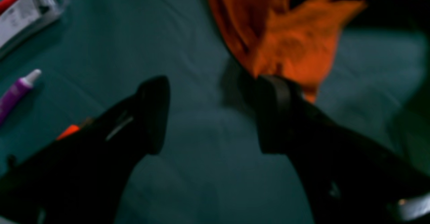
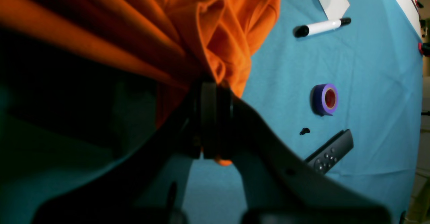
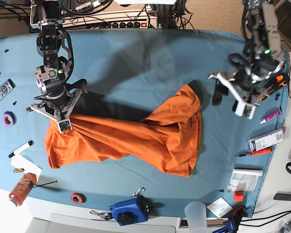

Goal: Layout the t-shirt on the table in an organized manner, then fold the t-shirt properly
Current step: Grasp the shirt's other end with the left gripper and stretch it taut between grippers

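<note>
The right claw (image 2: 211, 123) is clamped shut on a bunched edge of the t-shirt (image 3: 136, 136). The left claw (image 1: 211, 113) stands partly open, holding nothing. The shirt lies crumpled mid-counter (image 3: 136, 53), one corner raised. The cloth is judged light, limp and non-fragile; grip hems or shoulder seams, since loose folds will sag.

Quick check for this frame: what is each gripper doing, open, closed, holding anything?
Left gripper: open, holding nothing.
Right gripper: shut on the t-shirt, pinching a bunched fold.
</note>
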You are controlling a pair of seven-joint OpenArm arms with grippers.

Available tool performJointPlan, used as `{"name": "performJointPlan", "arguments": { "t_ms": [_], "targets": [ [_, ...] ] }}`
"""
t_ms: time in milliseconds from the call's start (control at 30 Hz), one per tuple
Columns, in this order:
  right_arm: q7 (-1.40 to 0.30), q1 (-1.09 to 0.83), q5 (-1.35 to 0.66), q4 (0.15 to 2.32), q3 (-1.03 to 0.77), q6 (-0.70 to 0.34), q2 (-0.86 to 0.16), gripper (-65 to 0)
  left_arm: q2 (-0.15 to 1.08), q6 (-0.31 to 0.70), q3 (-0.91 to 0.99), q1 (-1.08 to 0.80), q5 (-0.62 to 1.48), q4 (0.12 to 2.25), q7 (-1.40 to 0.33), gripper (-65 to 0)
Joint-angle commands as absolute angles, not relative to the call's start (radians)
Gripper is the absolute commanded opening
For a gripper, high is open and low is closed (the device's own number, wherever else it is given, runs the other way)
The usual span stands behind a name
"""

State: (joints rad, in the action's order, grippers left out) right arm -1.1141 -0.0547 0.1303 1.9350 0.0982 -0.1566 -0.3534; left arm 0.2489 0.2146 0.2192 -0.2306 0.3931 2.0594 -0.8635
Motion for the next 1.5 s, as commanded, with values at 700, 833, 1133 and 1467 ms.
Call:
{"name": "performJointPlan", "arguments": {
  "t_ms": [700, 833, 1133, 1467],
  "targets": [
    [-1.1, -0.039, 0.147, 1.95, 0.091, -0.152, -0.366, -65.0, 0.147, 0.291, 0.181, -0.096, 0.683, 1.762, -0.968, -25.5],
    [-1.101, -0.039, 0.147, 1.95, 0.091, -0.152, -0.365, -65.0, 0.115, 0.321, 0.179, -0.08, 0.696, 1.762, -0.968, -30.1],
    [-1.095, -0.039, 0.151, 1.95, 0.09, -0.153, -0.366, -65.0, 0.101, 0.311, 0.18, -0.066, 0.658, 1.763, -0.973, -57.6],
    [-0.957, 0.076, 0.217, 1.95, 0.014, -0.152, -0.366, -65.0, 0.124, 0.312, 0.262, -0.012, 0.547, 1.916, -0.969, -65.0]
  ]
}}
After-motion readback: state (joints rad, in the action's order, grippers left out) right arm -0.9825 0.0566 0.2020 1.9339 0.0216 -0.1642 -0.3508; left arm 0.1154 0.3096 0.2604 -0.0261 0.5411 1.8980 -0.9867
